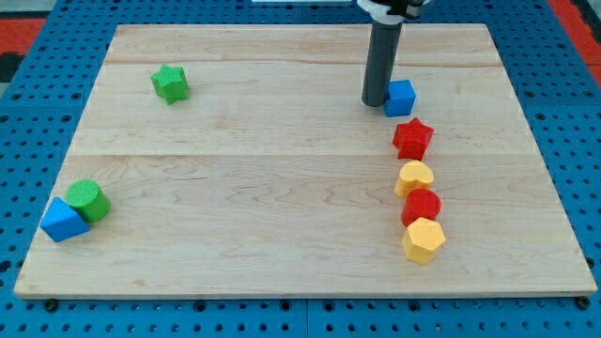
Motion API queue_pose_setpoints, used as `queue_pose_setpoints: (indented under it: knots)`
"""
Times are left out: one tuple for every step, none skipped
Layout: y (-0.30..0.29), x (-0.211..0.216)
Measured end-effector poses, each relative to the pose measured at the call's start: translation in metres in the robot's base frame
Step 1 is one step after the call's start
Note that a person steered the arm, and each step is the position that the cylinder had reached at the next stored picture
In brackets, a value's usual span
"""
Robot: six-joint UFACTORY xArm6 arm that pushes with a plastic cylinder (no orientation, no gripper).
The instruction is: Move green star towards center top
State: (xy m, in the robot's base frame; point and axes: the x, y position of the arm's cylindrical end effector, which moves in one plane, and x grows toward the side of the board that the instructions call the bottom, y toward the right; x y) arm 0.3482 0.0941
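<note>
- Tip (374, 102): dark matte rod end, bare, nothing gripped or pushed; set down at the view's upper right, just beside the blue cube (400, 97), apparently touching its left face.
- Green star (170, 84): upper left of the board, well apart from the tip, alone, untouched.
- Step judged in hand: approach not yet made. Next move calls for crossing to the star's left side, then pushing rightward toward the top centre.
- Board (282, 188): pale wood planks, visible grain, smooth.
- Right column, top to bottom: red star (412, 139), yellow heart-like block (414, 176), red cylinder (422, 206), yellow hexagon (423, 240); chunky, matte.
- Lower left: green cylinder (87, 200) touching blue triangular block (63, 220).
</note>
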Motion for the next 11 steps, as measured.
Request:
queue_pose_setpoints:
  knots:
    - [-0.005, -0.013]
    - [-0.105, -0.028]
    - [-0.220, -0.009]
    - [-0.304, -0.004]
    - [-0.319, -0.019]
    - [-0.330, -0.028]
    - [-0.333, -0.029]
    - [-0.363, -0.038]
    - [-0.383, -0.049]
    - [-0.348, -0.069]
    - [-0.294, -0.069]
